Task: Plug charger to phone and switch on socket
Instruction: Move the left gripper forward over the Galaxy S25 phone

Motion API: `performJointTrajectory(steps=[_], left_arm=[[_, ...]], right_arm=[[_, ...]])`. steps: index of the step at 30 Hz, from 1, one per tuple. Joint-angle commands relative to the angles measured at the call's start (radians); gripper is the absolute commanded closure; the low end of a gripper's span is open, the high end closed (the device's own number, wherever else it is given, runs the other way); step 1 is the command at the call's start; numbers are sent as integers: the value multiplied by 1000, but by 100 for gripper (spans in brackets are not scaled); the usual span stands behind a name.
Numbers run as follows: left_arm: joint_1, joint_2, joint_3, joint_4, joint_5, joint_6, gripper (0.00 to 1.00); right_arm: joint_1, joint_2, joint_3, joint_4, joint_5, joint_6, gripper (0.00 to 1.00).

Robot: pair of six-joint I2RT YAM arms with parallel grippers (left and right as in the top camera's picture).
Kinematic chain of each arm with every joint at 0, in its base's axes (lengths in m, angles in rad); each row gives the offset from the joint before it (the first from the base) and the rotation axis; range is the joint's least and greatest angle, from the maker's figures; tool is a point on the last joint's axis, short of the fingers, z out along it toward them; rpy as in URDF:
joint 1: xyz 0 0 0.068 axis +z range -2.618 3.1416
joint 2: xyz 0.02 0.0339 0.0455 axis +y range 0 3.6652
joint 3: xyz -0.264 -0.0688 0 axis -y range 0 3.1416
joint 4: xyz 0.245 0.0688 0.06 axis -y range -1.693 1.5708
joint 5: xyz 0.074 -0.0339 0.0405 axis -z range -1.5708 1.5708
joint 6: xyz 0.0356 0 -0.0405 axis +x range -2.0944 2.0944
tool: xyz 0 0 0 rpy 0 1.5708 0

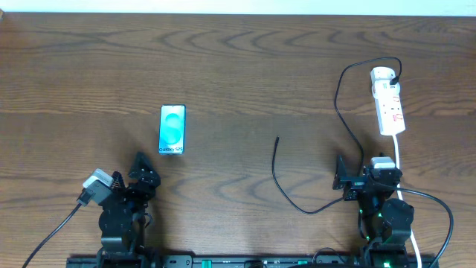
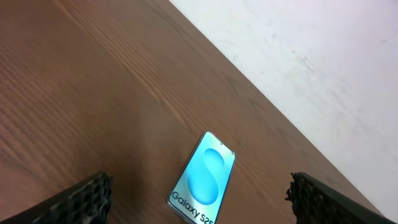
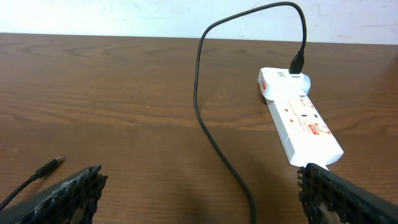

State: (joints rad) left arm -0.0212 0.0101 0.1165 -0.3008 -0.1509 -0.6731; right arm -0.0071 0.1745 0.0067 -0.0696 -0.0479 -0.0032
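The phone point(image 1: 172, 129) lies flat on the table left of centre, teal screen up, "Galaxy" text at its near end; it also shows in the left wrist view point(image 2: 203, 179). The charger cable point(image 1: 338, 104) runs from its black plug point(image 1: 397, 75) in the far end of the white socket strip point(image 1: 389, 101) down to a loose connector tip point(image 1: 277, 138) at mid-table. In the right wrist view the cable point(image 3: 205, 121), strip point(image 3: 298, 124) and tip point(image 3: 50, 167) show. My left gripper point(image 1: 141, 168) is open just short of the phone. My right gripper point(image 1: 349, 181) is open and empty over the cable.
The strip's thick white cord point(image 1: 400, 160) runs toward the near edge past my right arm. A pale wall point(image 2: 311, 56) lies beyond the table's far edge. Bare wood lies between the phone and the cable tip.
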Motion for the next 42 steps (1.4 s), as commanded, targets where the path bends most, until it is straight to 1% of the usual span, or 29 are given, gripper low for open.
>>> performJointTrajectory(steps=[1, 5, 7, 12, 16, 19, 22, 26, 28, 30, 32, 42], left_arm=[[5, -6, 16, 24, 101, 114, 9], [5, 5, 100, 18, 112, 140, 9], [5, 53, 191, -7, 114, 172, 9], [5, 258, 423, -101, 133, 255, 9], [5, 490, 672, -226, 171, 312, 9], [4, 694, 916, -385, 181, 368, 9], [4, 883, 1158, -558, 222, 430, 9], [4, 1154, 1517, -863, 235, 558, 9], [4, 1271, 1662, -1000, 235, 615, 9], [4, 1363, 1761, -1106, 233, 642, 9], [4, 1423, 1794, -1155, 234, 643, 9], [4, 1624, 1786, -1160, 233, 643, 9]], right_arm=[[15, 0, -1, -5, 13, 14, 1], [15, 0, -1, -5, 13, 14, 1], [15, 0, -1, -5, 13, 14, 1], [15, 0, -1, -5, 13, 14, 1], [15, 0, -1, -5, 13, 14, 1], [15, 0, -1, -5, 13, 14, 1], [15, 0, -1, -5, 13, 14, 1], [15, 0, -1, -5, 13, 14, 1], [15, 0, -1, -5, 13, 14, 1], [15, 0, -1, -5, 13, 14, 1], [15, 0, -1, -5, 13, 14, 1], [15, 0, -1, -5, 13, 14, 1]])
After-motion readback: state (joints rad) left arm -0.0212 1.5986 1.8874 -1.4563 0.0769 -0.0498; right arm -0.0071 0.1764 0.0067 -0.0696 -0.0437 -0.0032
